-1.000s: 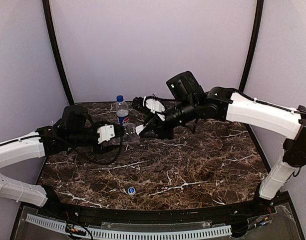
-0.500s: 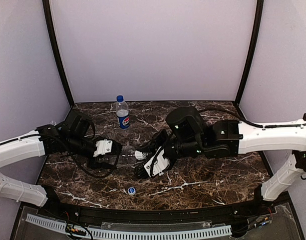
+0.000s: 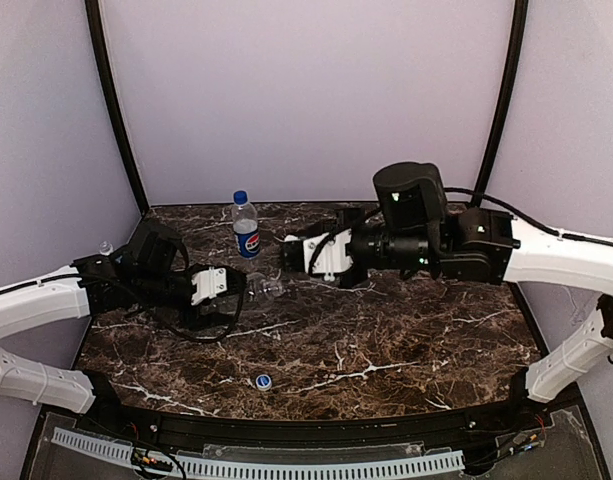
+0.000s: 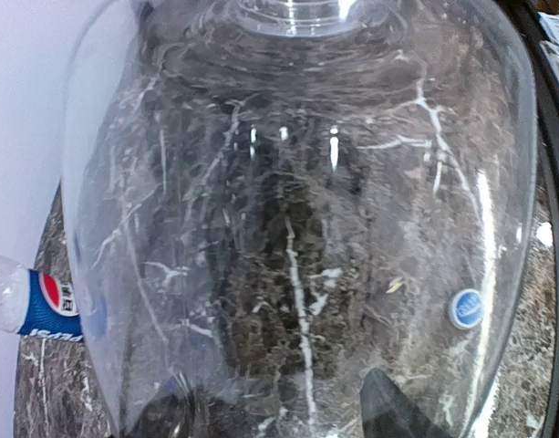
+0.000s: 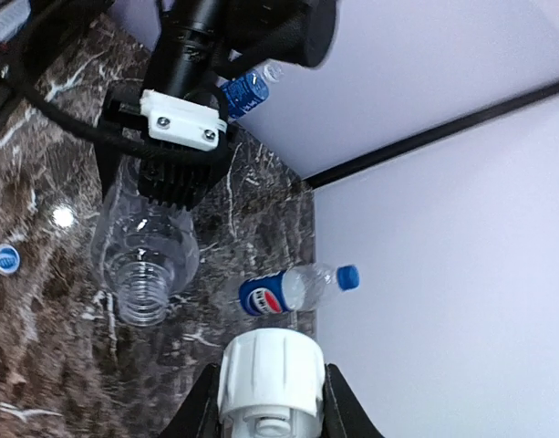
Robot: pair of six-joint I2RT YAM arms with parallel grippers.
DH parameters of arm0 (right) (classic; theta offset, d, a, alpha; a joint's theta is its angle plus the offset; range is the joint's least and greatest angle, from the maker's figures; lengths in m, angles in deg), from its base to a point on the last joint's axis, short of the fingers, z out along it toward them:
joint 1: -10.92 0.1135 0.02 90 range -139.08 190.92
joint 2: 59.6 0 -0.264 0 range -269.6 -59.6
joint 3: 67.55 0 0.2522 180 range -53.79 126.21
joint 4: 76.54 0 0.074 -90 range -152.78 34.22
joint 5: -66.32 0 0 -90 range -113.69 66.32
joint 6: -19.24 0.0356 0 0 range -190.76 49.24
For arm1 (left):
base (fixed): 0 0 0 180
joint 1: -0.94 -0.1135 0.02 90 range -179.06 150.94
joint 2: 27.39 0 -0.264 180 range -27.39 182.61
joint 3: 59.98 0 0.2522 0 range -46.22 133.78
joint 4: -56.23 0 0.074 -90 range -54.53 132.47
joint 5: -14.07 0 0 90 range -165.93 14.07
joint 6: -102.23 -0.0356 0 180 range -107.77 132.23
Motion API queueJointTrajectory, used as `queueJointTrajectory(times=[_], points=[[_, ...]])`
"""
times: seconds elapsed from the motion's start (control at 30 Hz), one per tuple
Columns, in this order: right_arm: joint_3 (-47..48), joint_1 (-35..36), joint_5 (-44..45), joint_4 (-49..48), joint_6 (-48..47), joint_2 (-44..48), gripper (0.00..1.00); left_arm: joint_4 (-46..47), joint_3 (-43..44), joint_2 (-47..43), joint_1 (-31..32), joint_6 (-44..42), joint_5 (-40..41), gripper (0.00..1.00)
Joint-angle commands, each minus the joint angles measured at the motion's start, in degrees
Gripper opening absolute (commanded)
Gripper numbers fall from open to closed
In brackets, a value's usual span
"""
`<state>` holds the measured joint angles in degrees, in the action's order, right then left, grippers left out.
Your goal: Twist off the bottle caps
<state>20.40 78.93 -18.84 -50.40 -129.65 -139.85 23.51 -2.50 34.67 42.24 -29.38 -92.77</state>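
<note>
Drawn back rightward, the right gripper (image 5: 270,403) is clamped on the white cap (image 5: 270,365); the unlabelled bottle (image 5: 147,251), clasped by the left gripper (image 3: 236,287), is thus uncapped

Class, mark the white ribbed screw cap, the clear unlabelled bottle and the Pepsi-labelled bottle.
White ribbed plastic screw cap (image 5: 270,374): right wrist view, its ribbed side.
Clear unlabelled plastic bottle (image 5: 139,281): right wrist view, its threaded neck.
Pepsi-labelled clear plastic bottle (image 3: 246,238): top external view, its blue label.

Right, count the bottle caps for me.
3. A white cap in the right gripper, a blue cap on the Pepsi bottle, a blue-and-white cap loose on the table. None looks hidden.
</note>
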Motion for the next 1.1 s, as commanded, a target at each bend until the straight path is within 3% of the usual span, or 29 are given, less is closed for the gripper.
queueJointTrajectory(times=[0.0, 0.13, 0.33, 0.47, 0.63, 0.83, 1.07], points=[[8.54, -4.65, -13.63, 20.23, 29.72, -4.1, 0.0, 12.03, -0.65, -2.43, -2.42, 14.32, 9.29, 0.32], [5.49, -4.16, -19.57, 28.55, 36.83, -8.36, 0.0, 15.81, 0.46, -4.33, -7.5, 26.94, 5.69, 0.32], [4.74, 2.48, -13.79, 35.27, 38.1, -20.75, 0.0, 19.85, -1.13, -8.21, -8.86, 32.21, -6.31, 0.31], [9.96, 3.51, -9.79, 39.25, 38.54, -28.13, 0.0, 19.96, -1.88, -9.58, -8.89, 32.89, -9.56, 0.32], [15.83, 3.87, -8.88, 44.99, 38.05, -36.36, 0.0, 19.48, -2.82, -11.24, -8.91, 31.3, -9.38, 0.32], [26.4, 4.07, -1.15, 53.15, 39.39, -45.3, 0.0, 19.56, -3.37, -11.68, -8.87, 29.86, -8.56, 0.32], [39.08, 5.2, -3.18, 61.66, 39.55, -53.34, 0.0, 20.52, -4.52, -12.02, -8.87, 29.24, -8.49, 0.32]])
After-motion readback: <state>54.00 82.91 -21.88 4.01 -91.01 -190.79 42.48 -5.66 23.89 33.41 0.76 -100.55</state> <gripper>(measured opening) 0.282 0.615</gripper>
